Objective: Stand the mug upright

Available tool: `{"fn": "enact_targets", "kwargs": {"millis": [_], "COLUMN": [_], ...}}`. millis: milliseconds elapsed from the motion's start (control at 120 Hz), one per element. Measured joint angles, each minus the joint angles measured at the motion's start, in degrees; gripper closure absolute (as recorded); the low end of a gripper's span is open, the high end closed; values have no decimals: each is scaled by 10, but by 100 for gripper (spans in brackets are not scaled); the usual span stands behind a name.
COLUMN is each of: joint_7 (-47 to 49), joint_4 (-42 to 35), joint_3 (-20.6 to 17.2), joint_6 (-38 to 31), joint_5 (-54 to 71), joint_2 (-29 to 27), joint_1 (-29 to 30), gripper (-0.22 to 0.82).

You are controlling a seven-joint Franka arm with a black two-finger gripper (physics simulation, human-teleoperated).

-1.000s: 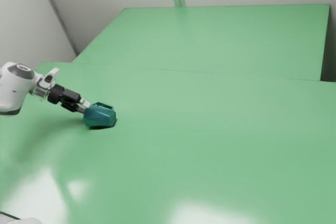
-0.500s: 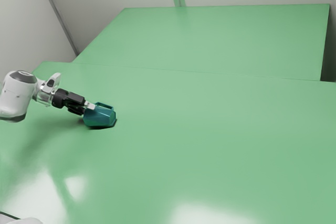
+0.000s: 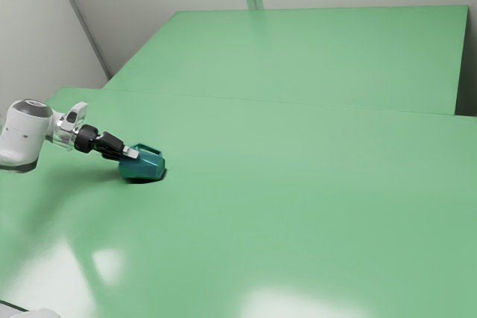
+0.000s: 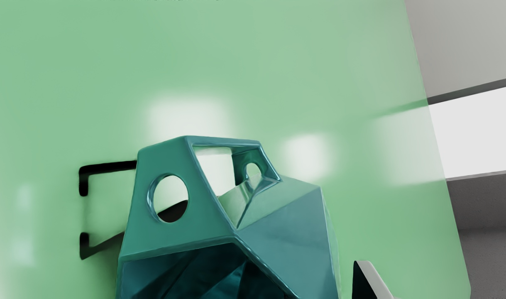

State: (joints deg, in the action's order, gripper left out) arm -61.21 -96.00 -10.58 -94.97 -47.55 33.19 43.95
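The teal, faceted mug (image 3: 149, 167) lies on its side on the glossy green table (image 3: 298, 214), right at the hand, its mouth toward the black 2-finger gripper (image 3: 131, 155) and its pierced handle (image 4: 161, 162) raised. The hand is wide: 1 pale fingertip (image 4: 375, 283) stands just outside the wall, with a gap; where the other sits I cannot tell. Closing off-centre could roll the mug or knock it away; a hold on 1 edge of the rim might let it swivel and drop while being tipped up.
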Motion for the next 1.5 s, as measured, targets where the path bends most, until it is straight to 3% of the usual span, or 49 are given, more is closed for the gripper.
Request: {"fn": "enact_targets", "kwargs": {"millis": [225,567,908,1300,1500], "joint_7": [-4,-6,43,171,244], "joint_4": [0,-32,-121,-210,-257], "joint_3": [-4,-22,-115,-230,-271], "joint_6": [6,-16,-139,-253,-293], "joint_5": [-3,22,190,369,412], "joint_2": [-5,-79,-203,-291,-320], "joint_1": [1,-8,-10,-11,-15], "gripper": [74,78,79,79,79]}}
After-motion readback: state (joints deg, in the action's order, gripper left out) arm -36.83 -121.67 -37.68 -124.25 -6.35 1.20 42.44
